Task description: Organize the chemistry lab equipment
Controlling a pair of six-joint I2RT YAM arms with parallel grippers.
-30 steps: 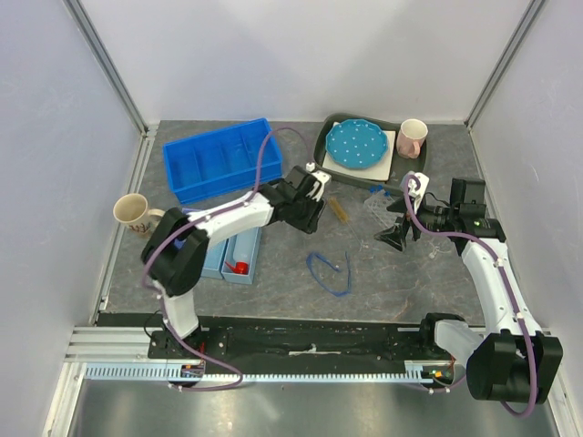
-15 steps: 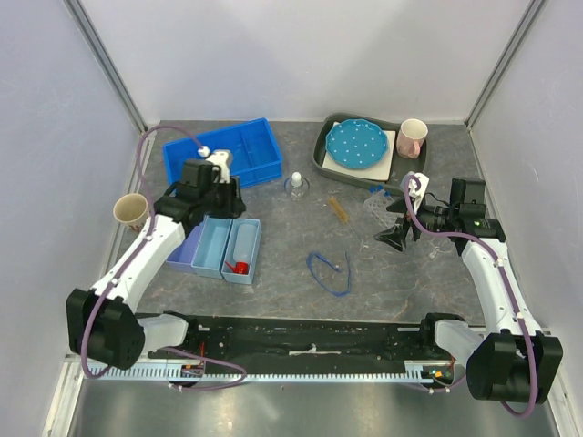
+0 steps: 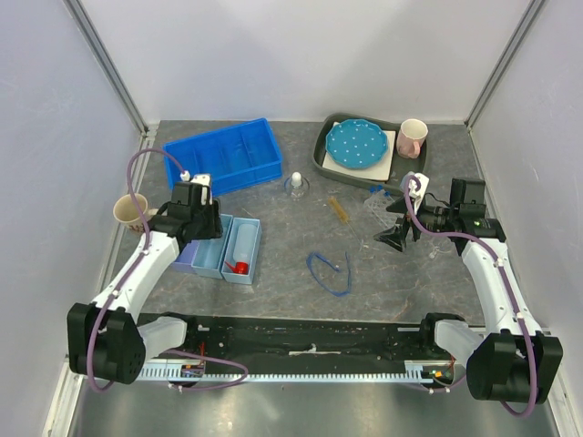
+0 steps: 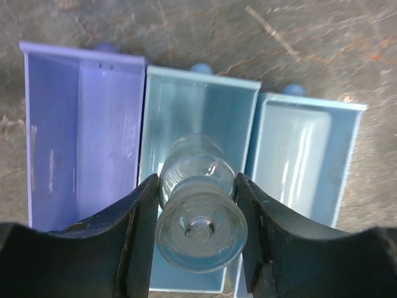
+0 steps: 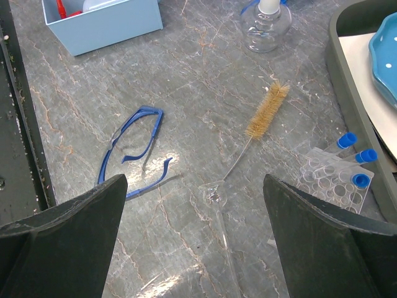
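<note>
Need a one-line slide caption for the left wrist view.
Left tool grips a clear glass flask over the middle bin of three side by side.

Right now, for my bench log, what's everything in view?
bin: one, blue, back left
trays: three, purple and light blue, front left
squeeze bottle: one, red-capped white, rightmost tray
flask: one, clear, over middle tray
dropper bottle: one, white-capped, centre back
brush: one, tan, centre
safety glasses: one, blue, front
funnel: one, clear, by brush
tube rack: one, clear, right
tubes: three, blue-capped, in rack
plate: one, blue dotted, back right
mugs: two, pink back right, beige left
left gripper: black, holding flask
right gripper: black, open, right side
</note>
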